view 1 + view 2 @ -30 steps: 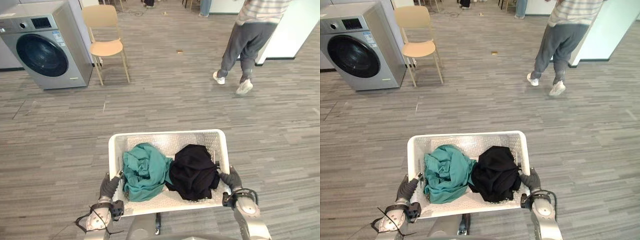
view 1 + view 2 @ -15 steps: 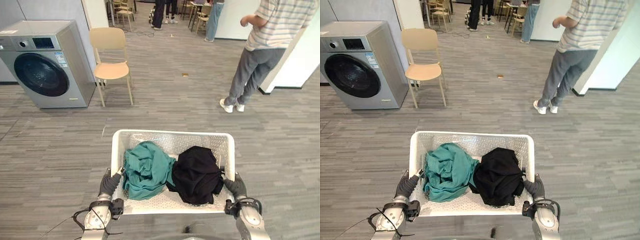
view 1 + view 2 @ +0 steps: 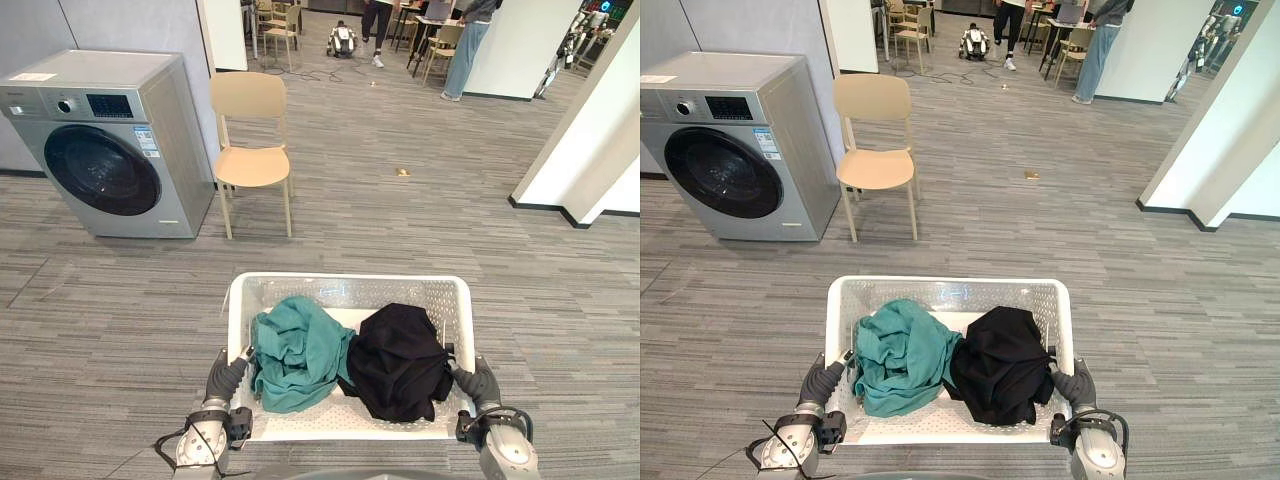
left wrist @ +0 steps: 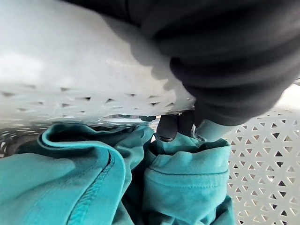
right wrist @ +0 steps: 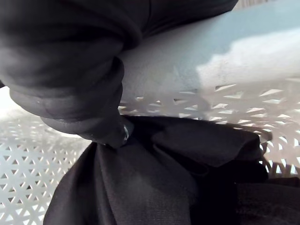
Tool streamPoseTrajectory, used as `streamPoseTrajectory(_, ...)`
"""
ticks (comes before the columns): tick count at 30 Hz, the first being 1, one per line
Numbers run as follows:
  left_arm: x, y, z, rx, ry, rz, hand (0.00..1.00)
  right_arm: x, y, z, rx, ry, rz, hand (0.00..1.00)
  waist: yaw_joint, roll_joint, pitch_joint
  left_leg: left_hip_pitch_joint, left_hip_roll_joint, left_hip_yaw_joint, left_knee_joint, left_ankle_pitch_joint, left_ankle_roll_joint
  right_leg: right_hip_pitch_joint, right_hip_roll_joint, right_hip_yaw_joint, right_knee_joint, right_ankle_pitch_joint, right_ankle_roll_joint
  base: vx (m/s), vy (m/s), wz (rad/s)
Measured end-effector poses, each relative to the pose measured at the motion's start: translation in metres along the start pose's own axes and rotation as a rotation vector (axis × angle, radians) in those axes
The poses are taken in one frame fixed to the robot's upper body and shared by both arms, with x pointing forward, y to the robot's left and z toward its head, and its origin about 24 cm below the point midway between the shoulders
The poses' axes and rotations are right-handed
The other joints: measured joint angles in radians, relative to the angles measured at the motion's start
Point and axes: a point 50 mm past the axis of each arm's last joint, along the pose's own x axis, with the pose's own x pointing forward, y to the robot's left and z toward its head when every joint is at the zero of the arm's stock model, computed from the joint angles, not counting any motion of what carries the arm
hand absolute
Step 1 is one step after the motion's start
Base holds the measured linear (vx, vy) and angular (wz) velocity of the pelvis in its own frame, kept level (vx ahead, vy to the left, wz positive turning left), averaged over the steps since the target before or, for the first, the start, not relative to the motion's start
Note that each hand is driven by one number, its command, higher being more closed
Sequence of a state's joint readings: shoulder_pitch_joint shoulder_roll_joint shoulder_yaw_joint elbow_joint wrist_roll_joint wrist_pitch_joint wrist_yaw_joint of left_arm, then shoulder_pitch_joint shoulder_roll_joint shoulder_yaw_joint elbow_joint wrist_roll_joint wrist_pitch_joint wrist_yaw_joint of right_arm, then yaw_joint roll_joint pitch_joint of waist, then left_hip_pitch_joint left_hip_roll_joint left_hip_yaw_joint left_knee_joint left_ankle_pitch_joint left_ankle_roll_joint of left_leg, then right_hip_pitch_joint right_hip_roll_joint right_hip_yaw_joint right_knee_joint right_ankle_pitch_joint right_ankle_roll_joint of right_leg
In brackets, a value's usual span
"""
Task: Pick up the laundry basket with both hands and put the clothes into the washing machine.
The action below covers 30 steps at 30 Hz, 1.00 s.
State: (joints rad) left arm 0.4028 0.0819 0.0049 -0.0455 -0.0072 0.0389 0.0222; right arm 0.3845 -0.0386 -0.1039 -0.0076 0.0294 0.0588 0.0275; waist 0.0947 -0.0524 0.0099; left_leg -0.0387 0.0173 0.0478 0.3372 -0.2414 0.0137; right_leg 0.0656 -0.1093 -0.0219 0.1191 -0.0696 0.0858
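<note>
I carry a white perforated laundry basket (image 3: 348,289) in front of me, above the floor. Inside lie a teal garment (image 3: 296,350) on its left and a black garment (image 3: 398,359) on its right. My left hand (image 3: 225,377) is curled over the basket's left rim (image 4: 93,70), its dark fingertips (image 4: 167,129) hooked inside against the teal cloth (image 4: 93,183). My right hand (image 3: 478,382) grips the right rim (image 5: 225,61), fingers hooked inside beside the black cloth (image 5: 154,178). The grey washing machine (image 3: 110,140) stands at the far left, its round door (image 3: 103,169) closed.
A beige chair (image 3: 252,150) stands just right of the washer. A white wall corner (image 3: 590,140) juts in at the far right. People and more chairs (image 3: 440,40) are far back. Grey plank floor (image 3: 400,230) lies open between me and the machine.
The camera has tilted up and the scene has shifted: washer and chair look nearer. The person at the right is gone from view. Both hands keep their hold on the basket.
</note>
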Motion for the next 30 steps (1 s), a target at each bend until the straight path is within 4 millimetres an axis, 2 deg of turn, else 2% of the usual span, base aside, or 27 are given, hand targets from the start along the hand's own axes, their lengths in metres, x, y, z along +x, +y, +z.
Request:
streamPoseTrajectory(3,0.0,0.0,0.0,0.0,0.0,0.001,1.0,0.0,0.0,0.0,0.001,0.001,0.0,1.0,0.0,-0.003,0.0,0.002,0.002,0.008,-0.005,0.0,0.0,-0.005,0.0,0.001,-0.003,-0.001,0.001,0.0,0.0,-0.04)
streamPoseTrajectory(7,0.0,0.0,-0.001,0.0,0.003,0.001,1.0,-0.001,-0.001,-0.003,0.012,0.005,-0.005,1.0,-0.002,-0.02,-0.012,-0.028,0.016,0.02,-0.008,-0.004,-0.006,-0.019,-0.001,-0.008,-0.016,-0.01,-0.006,0.0,-0.008,-0.03)
streamPoseTrajectory(10,0.005,-0.002,-0.013,0.004,0.055,-0.007,1.0,0.004,-0.003,-0.018,0.031,0.071,0.004,1.0,-0.014,-0.023,-0.016,-0.036,0.025,0.029,0.01,-0.006,-0.009,-0.015,0.003,-0.025,-0.039,-0.002,0.006,0.08,-0.038,0.06)
streamPoseTrajectory(14,0.006,-0.001,-0.027,0.007,0.117,-0.002,1.0,0.019,0.0,-0.032,0.019,0.149,0.028,1.0,-0.024,-0.003,-0.003,-0.057,0.045,0.074,0.061,-0.027,-0.025,-0.027,0.003,-0.029,-0.027,-0.014,0.004,0.07,-0.008,-0.06)
streamPoseTrajectory(15,0.008,-0.003,-0.027,0.0,0.12,-0.005,1.0,0.024,-0.001,-0.031,0.009,0.15,0.032,1.0,-0.024,0.004,0.002,-0.07,0.041,0.073,0.076,-0.047,-0.02,-0.046,-0.002,-0.037,0.025,-0.04,0.008,0.02,0.036,0.27)
streamPoseTrajectory(16,0.01,-0.005,-0.025,-0.012,0.111,-0.008,1.0,0.026,-0.003,-0.028,0.009,0.139,0.03,1.0,-0.027,0.026,0.018,-0.09,0.028,0.056,0.089,-0.069,-0.002,-0.079,-0.018,-0.063,0.11,-0.08,0.026,0.01,0.042,0.42)
streamPoseTrajectory(17,0.011,-0.005,-0.024,-0.017,0.107,-0.005,1.0,0.029,-0.003,-0.025,0.007,0.129,0.033,1.0,-0.025,0.037,0.036,-0.088,0.005,0.04,0.086,-0.077,0.005,-0.12,-0.047,-0.094,0.217,-0.109,0.036,-0.02,0.075,0.6)
streamPoseTrajectory(19,0.012,-0.004,-0.023,-0.017,0.102,0.001,1.0,0.03,-0.001,-0.024,0.009,0.125,0.037,1.0,-0.027,0.054,0.069,-0.052,-0.051,0.006,0.061,-0.075,0.022,-0.238,-0.127,-0.144,0.534,-0.113,0.009,0.04,0.101,0.73)
streamPoseTrajectory(20,0.011,0.0,-0.023,-0.002,0.104,0.004,1.0,0.026,0.0,-0.029,0.029,0.139,0.035,1.0,-0.03,0.049,0.087,0.001,-0.092,-0.03,0.044,-0.071,0.057,-0.293,-0.18,-0.135,0.72,-0.058,-0.044,0.19,0.088,0.99)
streamPoseTrajectory(21,0.011,0.003,-0.023,0.012,0.107,0.004,1.0,0.024,0.001,-0.034,0.04,0.157,0.032,1.0,-0.036,0.067,0.103,0.028,-0.098,-0.054,0.05,-0.077,0.08,-0.331,-0.193,-0.119,0.833,-0.021,-0.042,0.22,0.057,0.89)
streamPoseTrajectory(22,0.01,0.005,-0.024,0.02,0.111,0.008,1.0,0.023,0.002,-0.037,0.045,0.165,0.033,1.0,-0.034,0.076,0.108,0.043,-0.098,-0.071,0.051,-0.084,0.091,-0.355,-0.188,-0.108,0.888,-0.035,-0.031,0.32,-0.008,0.88)
streamPoseTrajectory(23,0.01,0.009,-0.025,0.039,0.113,0.01,1.0,0.022,0.008,-0.04,0.06,0.178,0.043,1.0,-0.036,0.078,0.111,0.075,-0.094,-0.114,0.033,-0.098,0.108,-0.409,-0.168,-0.129,0.936,-0.085,-0.033,0.25,-0.035,0.69)
streamPoseTrajectory(24,0.01,0.011,-0.024,0.046,0.113,0.014,1.0,0.022,0.01,-0.04,0.065,0.178,0.047,1.0,-0.038,0.084,0.11,0.089,-0.093,-0.131,0.013,-0.099,0.109,-0.434,-0.159,-0.143,0.919,-0.105,-0.036,0.32,-0.07,0.8)
streamPoseTrajectory(25,0.01,0.012,-0.024,0.047,0.109,0.016,1.0,0.022,0.012,-0.04,0.067,0.175,0.05,1.0,-0.043,0.086,0.115,0.117,-0.083,-0.159,-0.019,-0.099,0.109,-0.471,-0.13,-0.153,0.832,-0.124,-0.024,0.38,-0.135,0.8)
streamPoseTrajectory(26,0.01,0.011,-0.024,0.049,0.109,0.009,1.0,0.022,0.012,-0.04,0.072,0.176,0.048,1.0,-0.059,0.089,0.129,0.16,-0.066,-0.198,-0.056,-0.104,0.103,-0.491,-0.092,-0.178,0.651,-0.123,-0.011,0.33,-0.123,0.78)
streamPoseTrajectory(27,0.01,0.01,-0.024,0.05,0.109,0.003,1.0,0.021,0.01,-0.04,0.074,0.177,0.043,1.0,-0.061,0.09,0.135,0.18,-0.057,-0.212,-0.072,-0.108,0.096,-0.489,-0.075,-0.19,0.533,-0.106,0.001,0.37,-0.162,0.66)
streamPoseTrajectory(28,0.01,0.009,-0.023,0.056,0.108,-0.002,1.0,0.02,0.01,-0.041,0.077,0.18,0.041,1.0,-0.059,0.083,0.133,0.196,-0.048,-0.222,-0.095,-0.112,0.079,-0.482,-0.055,-0.208,0.343,-0.051,0.012,0.23,-0.122,0.35)
streamPoseTrajectory(29,0.01,0.009,-0.023,0.062,0.105,-0.009,1.0,0.019,0.01,-0.041,0.079,0.18,0.041,1.0,-0.058,0.074,0.131,0.209,-0.047,-0.232,-0.106,-0.12,0.067,-0.476,-0.045,-0.211,0.225,-0.008,0.022,0.43,-0.241,0.46)
streamPoseTrajectory(30,0.011,0.007,-0.023,0.068,0.105,-0.021,1.0,0.018,0.009,-0.043,0.081,0.184,0.037,1.0,-0.064,0.055,0.13,0.246,-0.042,-0.256,-0.122,-0.144,0.052,-0.479,-0.025,-0.172,0.112,0.067,0.014,0.64,-0.363,0.64)
